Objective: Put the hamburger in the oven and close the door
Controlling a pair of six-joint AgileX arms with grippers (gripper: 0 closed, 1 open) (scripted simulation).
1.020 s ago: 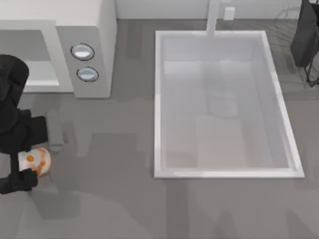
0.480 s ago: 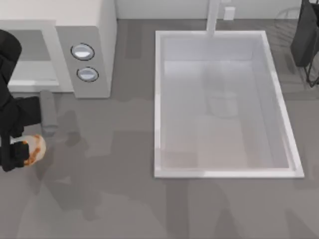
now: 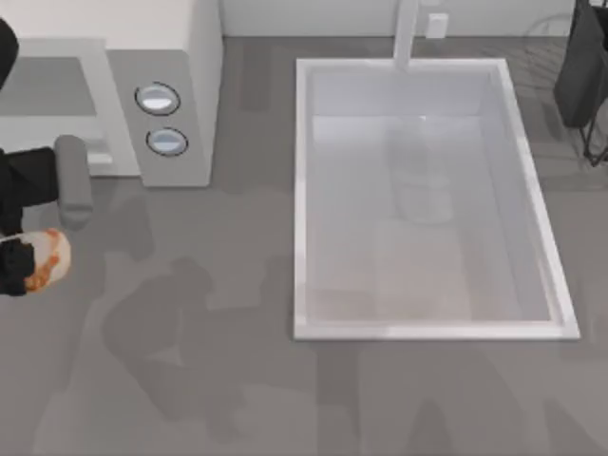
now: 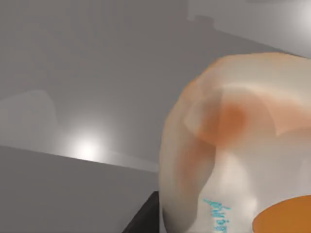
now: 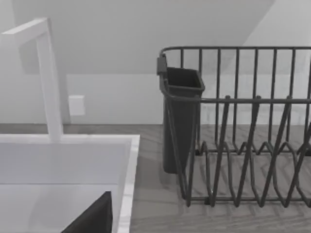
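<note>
Now the hamburger [image 3: 46,258] is held at the far left edge of the top view, clamped in the left hand [image 3: 21,266], in front of the oven [image 3: 176,104] and clear of its opening. The grey cavity [image 3: 47,87] is seen open toward the worktop [image 3: 209,332], with two round silver-rimmed knobs [image 3: 158,99] set on the side panel to its right. A grey rounded bar [image 3: 72,180] is seen just above the hamburger, beside the dark arm. In the left wrist view the hamburger [image 4: 243,145] is seen very close, cream-white with orange-brown patches and a small line of blue lettering, with grey surfaces behind it. The white sink basin [image 3: 427,199] lies well to the right of the oven, a white faucet [image 3: 407,33] standing at its far rim. The right arm is out of the top view; whether its hand is apart or together cannot be told. A dark wire dish rack [image 5: 243,131] with a dark cutlery holder [image 5: 181,116] is seen in the right wrist view, beside the sink rim.
</note>
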